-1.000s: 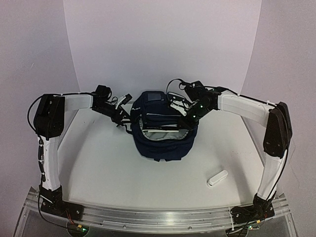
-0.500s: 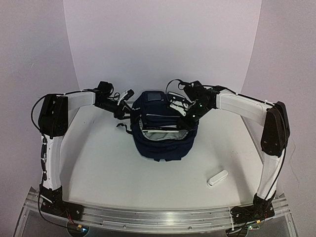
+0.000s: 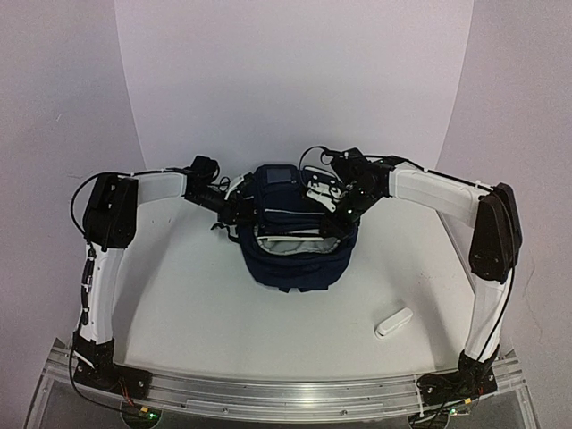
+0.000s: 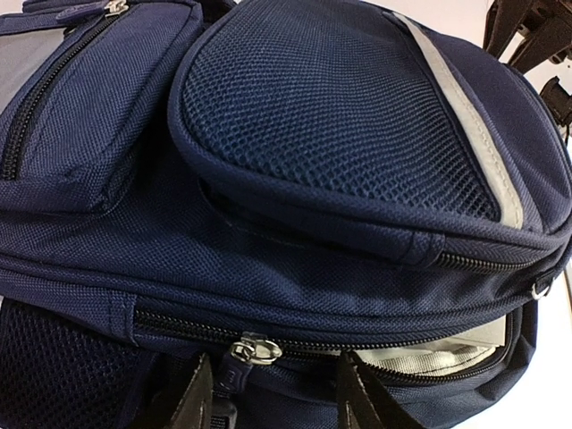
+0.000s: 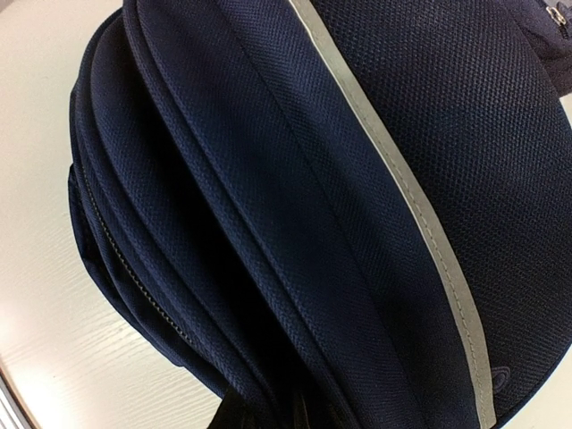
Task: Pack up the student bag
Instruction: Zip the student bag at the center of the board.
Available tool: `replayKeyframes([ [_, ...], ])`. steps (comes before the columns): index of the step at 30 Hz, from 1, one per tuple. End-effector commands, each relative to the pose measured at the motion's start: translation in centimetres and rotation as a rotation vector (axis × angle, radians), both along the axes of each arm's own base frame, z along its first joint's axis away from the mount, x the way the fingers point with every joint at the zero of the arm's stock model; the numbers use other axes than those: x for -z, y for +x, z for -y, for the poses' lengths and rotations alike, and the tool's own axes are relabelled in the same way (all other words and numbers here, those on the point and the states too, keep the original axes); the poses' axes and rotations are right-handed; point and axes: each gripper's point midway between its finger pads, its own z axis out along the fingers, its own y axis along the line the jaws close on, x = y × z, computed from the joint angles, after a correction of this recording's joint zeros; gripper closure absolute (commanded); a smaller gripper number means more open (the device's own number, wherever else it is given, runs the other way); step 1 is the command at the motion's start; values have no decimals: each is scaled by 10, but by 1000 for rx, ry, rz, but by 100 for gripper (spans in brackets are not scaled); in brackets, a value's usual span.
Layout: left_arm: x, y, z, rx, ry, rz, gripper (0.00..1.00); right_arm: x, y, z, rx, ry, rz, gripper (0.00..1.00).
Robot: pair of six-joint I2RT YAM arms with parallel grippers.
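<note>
1. Nearest on the bench (image 3: 197,304), to the right and well apart from everything else, lies a small white oblong thing (image 3: 393,322). No tool is near it, and I cannot tell what it is.
2. The student bag (image 3: 295,255) sits at the middle of the bench. Its main pocket gapes toward the near side and shows pale lining (image 3: 290,243).
3. At the bag's left shoulder, the left tool (image 4: 273,380) stands partly wide, with a finger on each side of the metal zip pull (image 4: 253,349) and not yet pinching it. If the jaws close off-centre, the pull could flip aside and they would nip only cloth.
4. At the right shoulder, the right tool (image 5: 281,416) is narrow. Folds of navy cloth run into it, so it appears to be clamped on a pleat of the bag beside the grey stripe (image 5: 402,223).
5. My judgement is that the soft bag could slide or slump if one arm tugs harder than the other. The zip could also jam on the lining bulging under the teeth.
6. Farthest, the grey label (image 3: 279,175) shows at the bag's back edge.
7. Hard to make out:
   - Both wrist views cut the fingers off at the bottom edge.
   - The right tool's tips are a dark blur.
   - The overhead view does not show what is inside the pocket.
</note>
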Motion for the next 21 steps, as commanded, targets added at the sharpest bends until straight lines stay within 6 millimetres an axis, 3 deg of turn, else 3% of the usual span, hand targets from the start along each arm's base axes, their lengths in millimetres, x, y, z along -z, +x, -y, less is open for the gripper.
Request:
replayKeyframes([
  [1, -29, -15, 8, 48, -39, 53, 64, 7, -14, 2, 9, -24, -86, 89],
  [4, -37, -24, 5, 40, -46, 64, 79, 10, -12, 1, 13, -27, -89, 90],
  [7, -43, -30, 0, 22, -39, 79, 87, 11, -10, 0, 19, -32, -86, 90],
  [13, -57, -34, -8, -32, -25, 104, 95, 17, -4, 1, 45, -51, -82, 94],
  [21, -56, -44, -5, -96, 49, 138, 100, 30, -3, -8, 85, -64, -108, 100],
])
